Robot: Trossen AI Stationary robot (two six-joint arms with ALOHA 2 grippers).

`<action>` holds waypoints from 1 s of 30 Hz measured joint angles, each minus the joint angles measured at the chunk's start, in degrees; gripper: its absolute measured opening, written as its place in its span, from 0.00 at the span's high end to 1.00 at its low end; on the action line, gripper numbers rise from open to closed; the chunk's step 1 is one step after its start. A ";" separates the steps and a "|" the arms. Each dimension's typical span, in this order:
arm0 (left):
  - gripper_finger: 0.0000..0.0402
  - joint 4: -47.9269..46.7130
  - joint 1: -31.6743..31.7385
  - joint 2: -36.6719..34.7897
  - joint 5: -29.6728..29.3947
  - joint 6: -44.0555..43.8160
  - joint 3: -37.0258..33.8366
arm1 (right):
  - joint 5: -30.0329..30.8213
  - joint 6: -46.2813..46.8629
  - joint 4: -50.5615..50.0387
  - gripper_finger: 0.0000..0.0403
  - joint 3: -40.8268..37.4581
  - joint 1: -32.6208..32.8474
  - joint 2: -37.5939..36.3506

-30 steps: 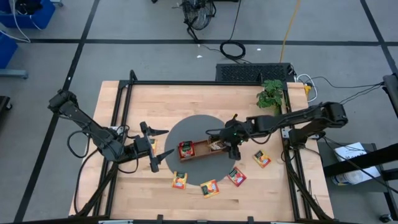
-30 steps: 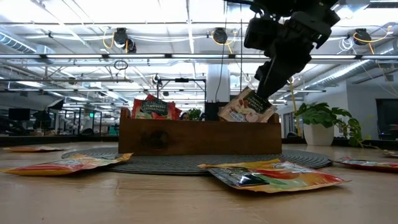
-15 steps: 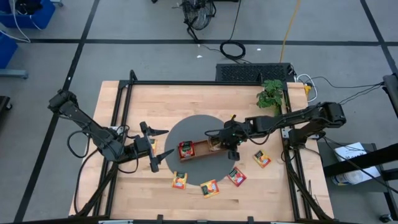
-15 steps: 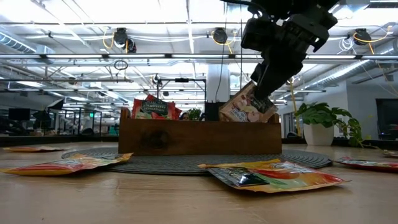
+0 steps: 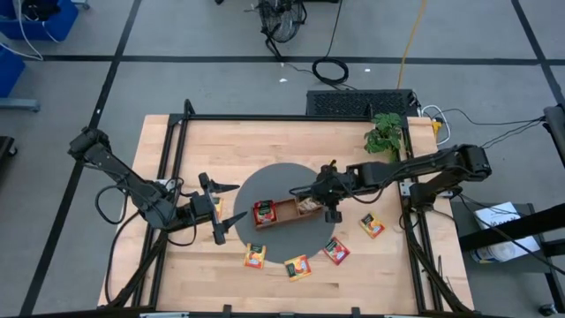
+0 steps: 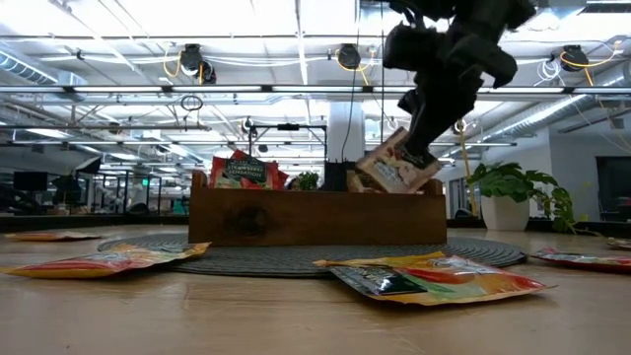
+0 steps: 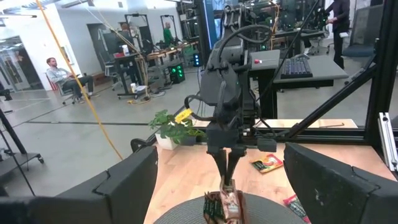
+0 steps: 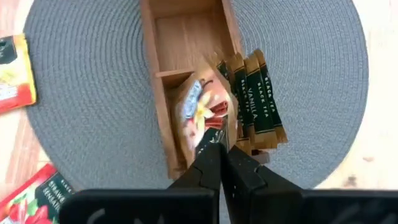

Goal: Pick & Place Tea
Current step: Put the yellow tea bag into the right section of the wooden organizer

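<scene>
A brown wooden tray [image 5: 284, 215] stands on a round grey mat [image 5: 265, 187]. Red tea packets [image 6: 242, 171] stand in its left compartment. Dark vanilla tea packets [image 8: 258, 99] fill part of its right compartment, and a whitish tea packet [image 8: 198, 112] leans beside them, sticking out above the rim [image 6: 399, 163]. My right gripper [image 8: 221, 149] is over that right compartment, shut at this packet's top. My left gripper [image 5: 231, 203] waits open at the mat's left edge, holding nothing. My right gripper meets the whitish packet at its upper edge [image 8: 214, 134], coming from above with the fingers [image 6: 422, 133] slanting down. The shut fingers seem to pinch that edge at their free ends. The packet stands tilted, with its lower part inside the tray's right compartment.
Several loose tea packets lie on the table near the mat's front: [image 5: 255, 256], [image 5: 297, 267], [image 5: 335, 251], [image 5: 372, 225]. A potted plant [image 5: 384, 134] stands at the far right. The tray's middle compartment [image 8: 186, 43] shows bare wood.
My right gripper has shut over the tray's right compartment, its fingers closing at the top of the whitish packet. That packet has turned to a different tilt, and its upper corner stands a little higher above the rim.
</scene>
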 joint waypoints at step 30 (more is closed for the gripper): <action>0.15 0.02 0.26 0.00 -0.43 0.35 0.00 | 3.54 -5.55 -14.90 1.00 11.41 5.58 10.08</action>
